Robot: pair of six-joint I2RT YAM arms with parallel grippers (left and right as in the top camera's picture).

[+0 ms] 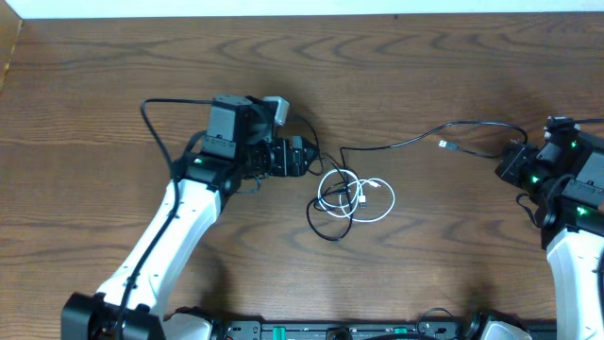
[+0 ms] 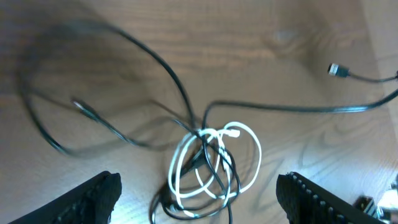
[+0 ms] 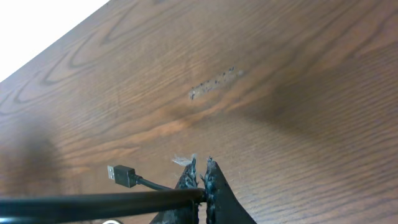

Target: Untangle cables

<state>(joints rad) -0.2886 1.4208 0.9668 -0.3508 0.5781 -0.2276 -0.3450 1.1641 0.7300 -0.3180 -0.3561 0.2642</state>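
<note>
The white cable [image 1: 370, 199] lies coiled on the table, tangled with loops of the black cable [image 1: 332, 215]. From the tangle the black cable runs right to my right gripper [image 1: 511, 164], with its USB plug [image 1: 444, 144] hanging free. In the right wrist view the right gripper [image 3: 202, 169] is shut on the black cable [image 3: 112, 203], and the plug [image 3: 120, 175] shows beside it. My left gripper [image 1: 308, 157] is open just left of the tangle. In the left wrist view its fingers [image 2: 199, 202] straddle the white coil [image 2: 214, 163] and black loops [image 2: 231, 180] without touching them.
The wooden table [image 1: 453, 57] ends at a white strip along the far edge. A thicker black robot wire [image 1: 156, 127] arcs behind the left arm. A scuffed patch [image 3: 214, 84] marks the wood ahead of the right gripper.
</note>
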